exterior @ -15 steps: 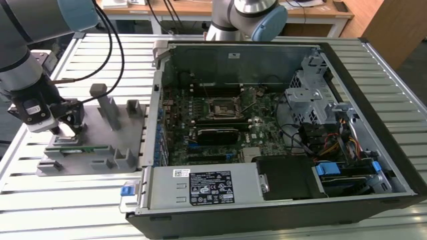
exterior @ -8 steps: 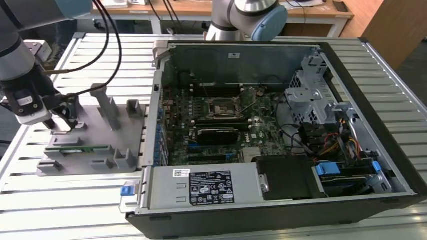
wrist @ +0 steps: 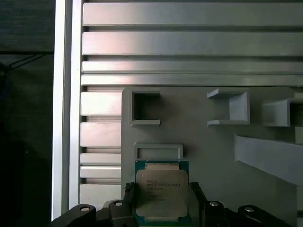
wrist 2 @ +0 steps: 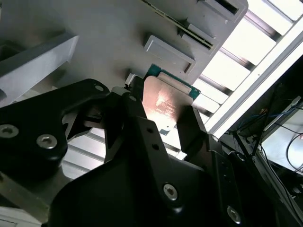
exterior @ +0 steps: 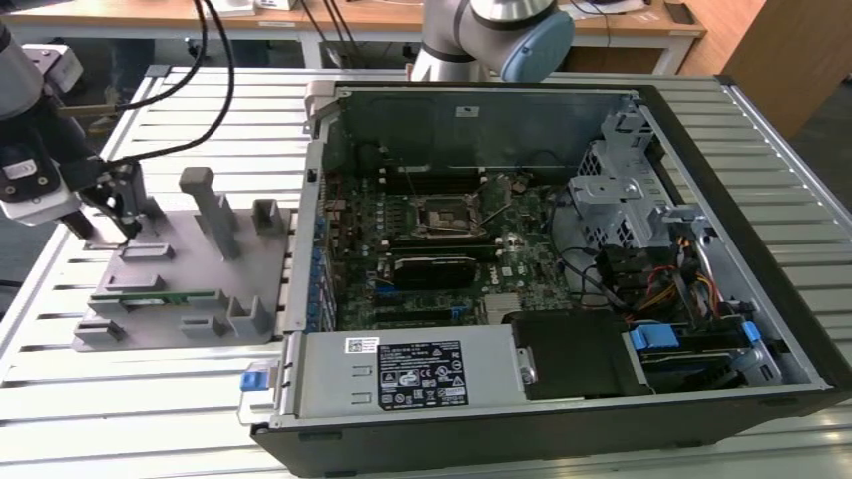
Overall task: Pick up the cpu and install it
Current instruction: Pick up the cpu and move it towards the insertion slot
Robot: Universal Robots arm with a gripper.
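At the exterior view's left the pincer (exterior: 118,225) hangs low over a corner of the grey fixture (exterior: 200,271), which lies flat on the slatted table (exterior: 160,399); cables trail up from the arm above it. In both wrist views the cpu (wrist: 162,189) sits between the black fingers (wrist 2: 191,130) — the pincer is wide, closed on two opposite edges of the chip, whose metal plate faces the cameras. Gripping by the edges probably keeps the pads off the chip's underside and holds it flat and square. The cpu is over the fixture, just beside a small framed pocket (wrist: 158,152); it is lifted clear of the grey surface.

Further toward the exterior view's right, a green memory stick (exterior: 154,296) lies in its slot on the fixture between grey blocks; the posts and pockets seem made to keep each part at a known spot and angle for pickup. Just beside the fixture stands the open case (exterior: 745,329), laid on its side — most likely so that the motherboard (exterior: 399,299) faces up and can be reached from above. Near the board's middle is the black-framed socket (exterior: 436,214), well apart from the cpu; by that, the chip is grasped but not yet installed.
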